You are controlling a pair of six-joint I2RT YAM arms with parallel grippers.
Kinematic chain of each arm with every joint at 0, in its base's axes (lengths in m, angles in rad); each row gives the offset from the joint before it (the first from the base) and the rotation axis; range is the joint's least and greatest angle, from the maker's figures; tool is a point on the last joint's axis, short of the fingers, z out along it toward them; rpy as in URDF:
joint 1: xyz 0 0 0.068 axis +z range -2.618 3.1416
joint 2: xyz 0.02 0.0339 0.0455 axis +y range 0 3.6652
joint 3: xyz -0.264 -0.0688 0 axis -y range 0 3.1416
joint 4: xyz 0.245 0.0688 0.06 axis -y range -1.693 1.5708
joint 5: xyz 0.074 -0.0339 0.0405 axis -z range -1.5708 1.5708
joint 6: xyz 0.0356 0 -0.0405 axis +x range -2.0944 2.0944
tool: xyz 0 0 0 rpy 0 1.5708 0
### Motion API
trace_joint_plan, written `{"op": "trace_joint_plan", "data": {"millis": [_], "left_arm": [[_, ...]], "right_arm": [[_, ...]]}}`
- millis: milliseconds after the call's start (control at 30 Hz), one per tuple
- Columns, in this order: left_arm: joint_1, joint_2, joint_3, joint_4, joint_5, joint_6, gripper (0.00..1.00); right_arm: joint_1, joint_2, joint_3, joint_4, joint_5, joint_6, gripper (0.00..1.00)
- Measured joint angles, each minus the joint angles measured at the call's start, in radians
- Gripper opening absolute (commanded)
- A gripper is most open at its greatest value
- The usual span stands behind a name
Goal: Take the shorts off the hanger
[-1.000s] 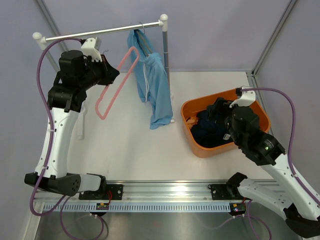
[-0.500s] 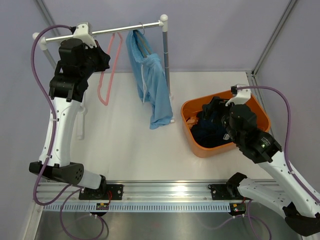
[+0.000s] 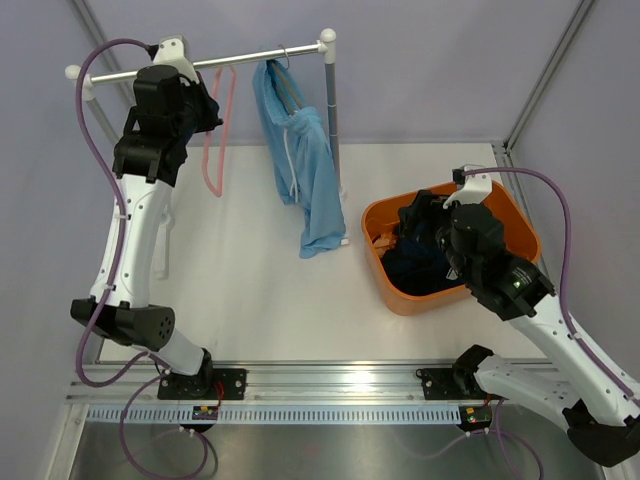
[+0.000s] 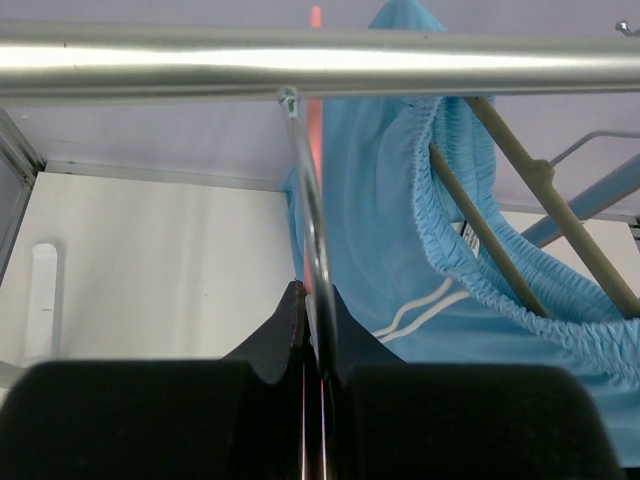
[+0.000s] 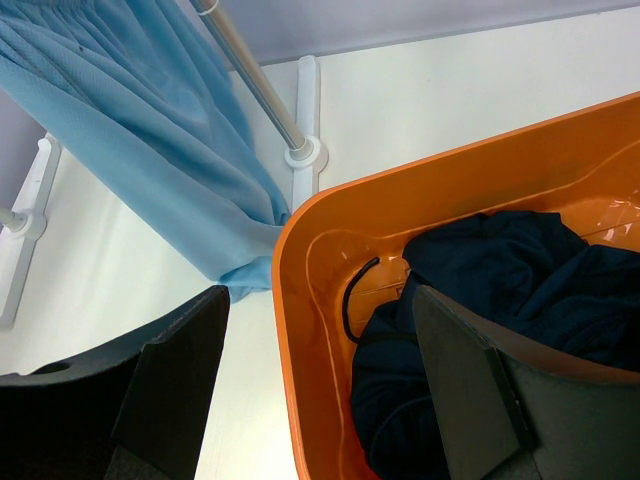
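Raised to the rail (image 3: 260, 57), the left hand (image 4: 314, 300) clenches the hook of the pink hanger (image 3: 231, 100); limp sky-blue shorts (image 3: 310, 170) hang just right; the released right hand (image 5: 320, 380) overhangs crumpled navy shorts (image 5: 500, 270).

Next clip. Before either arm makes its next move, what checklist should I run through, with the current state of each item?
1. Navy shorts off any hanger and in the orange bin: ok.
2. Light blue shorts off their hanger: not ok, they hang from the rail.
3. Pink hanger bare of cloth: ok.
4. Pink hanger's hook seated over the rail: cannot tell; in the left wrist view its wire only reaches the rail's underside.
5. Left end effector shut on the pink hanger's wire: ok.
6. Right end effector open and empty above the bin: ok.
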Motion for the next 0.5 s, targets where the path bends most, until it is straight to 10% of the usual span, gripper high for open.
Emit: {"op": "trace_joint_plan", "data": {"millis": [500], "left_arm": [[0.0, 0.119, 0.109, 0.015, -0.064, 0.008, 0.0]], "right_arm": [[0.0, 0.011, 0.0, 0.018, -0.006, -0.015, 0.83]]}}
